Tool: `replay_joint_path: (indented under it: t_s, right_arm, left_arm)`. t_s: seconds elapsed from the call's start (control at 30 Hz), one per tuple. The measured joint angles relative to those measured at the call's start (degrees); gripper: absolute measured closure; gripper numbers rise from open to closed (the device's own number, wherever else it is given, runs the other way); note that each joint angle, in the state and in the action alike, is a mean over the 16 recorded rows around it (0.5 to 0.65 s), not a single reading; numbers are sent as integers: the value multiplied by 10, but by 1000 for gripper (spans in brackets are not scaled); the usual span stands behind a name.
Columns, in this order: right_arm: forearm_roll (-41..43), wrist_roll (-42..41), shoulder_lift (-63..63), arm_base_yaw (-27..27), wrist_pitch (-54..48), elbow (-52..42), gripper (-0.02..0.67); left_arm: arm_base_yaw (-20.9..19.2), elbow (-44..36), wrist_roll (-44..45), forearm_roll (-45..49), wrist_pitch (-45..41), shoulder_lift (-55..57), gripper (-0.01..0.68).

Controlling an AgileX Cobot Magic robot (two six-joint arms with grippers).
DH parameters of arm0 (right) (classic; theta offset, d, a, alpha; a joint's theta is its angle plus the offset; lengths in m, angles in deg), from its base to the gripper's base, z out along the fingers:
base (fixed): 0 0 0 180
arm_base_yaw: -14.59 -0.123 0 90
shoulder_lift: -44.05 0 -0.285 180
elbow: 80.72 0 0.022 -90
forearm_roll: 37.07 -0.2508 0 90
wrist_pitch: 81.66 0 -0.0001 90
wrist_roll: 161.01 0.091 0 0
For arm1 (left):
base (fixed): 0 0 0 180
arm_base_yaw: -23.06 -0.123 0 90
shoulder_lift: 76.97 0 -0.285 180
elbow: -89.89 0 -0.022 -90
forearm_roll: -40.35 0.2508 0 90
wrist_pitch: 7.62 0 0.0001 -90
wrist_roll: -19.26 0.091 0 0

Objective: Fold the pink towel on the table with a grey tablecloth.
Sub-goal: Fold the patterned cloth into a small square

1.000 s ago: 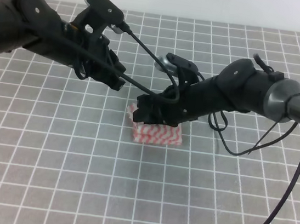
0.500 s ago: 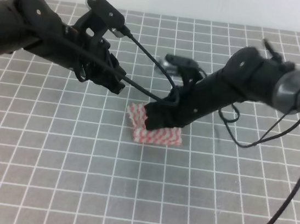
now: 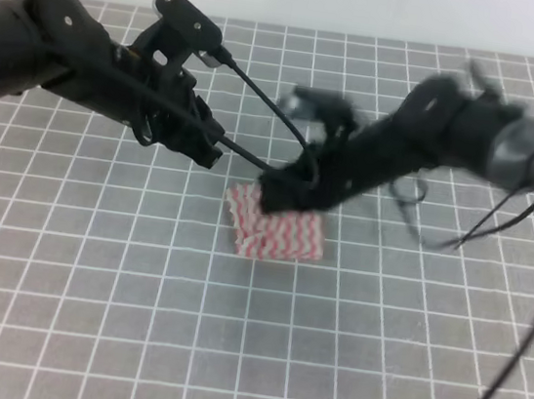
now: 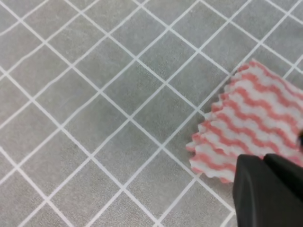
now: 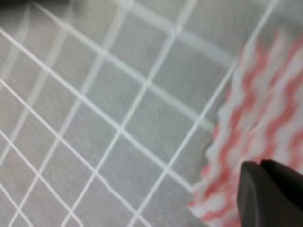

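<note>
Though blurred, right tool (image 3: pixel 282 194) at towel (image 3: pixel 277 234) edge

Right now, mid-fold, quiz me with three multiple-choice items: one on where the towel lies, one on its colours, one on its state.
1. Where does the towel lie on the table?
A. Near the middle, between the two arms
B. At the near edge
C. At the far left corner

2. What pattern does the towel carry?
A. Plain blue
B. Pink-red and white wavy stripes
C. Green checks

3. What state is the towel in?
A. Spread out in a single layer
B. Hanging in the air
C. Folded into a small block, lying on the cloth

Key: 1 A, it sits mid-table below the right gripper. 2 B, the left wrist view shows the stripes. 3 C, layered edges show at its left side.
</note>
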Motion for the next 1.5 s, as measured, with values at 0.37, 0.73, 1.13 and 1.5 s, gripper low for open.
replay_joint_path:
  t_s: [0.37,0.73,1.13,1.5]
  right_arm:
    - [70,16,-5,16,-29,6,651]
    - [73,28,31,16,-28,2,651]
    - [113,51,31,18,-28,3,651]
    - [137,70,26,21,-26,3,651]
  left_arm:
    - [3,0,56,-100,-51,24,673]
    - [24,0,119,-170,-87,97,673]
    - [36,1,87,-121,-70,156,673]
    - [36,2,64,-97,-64,160,673]
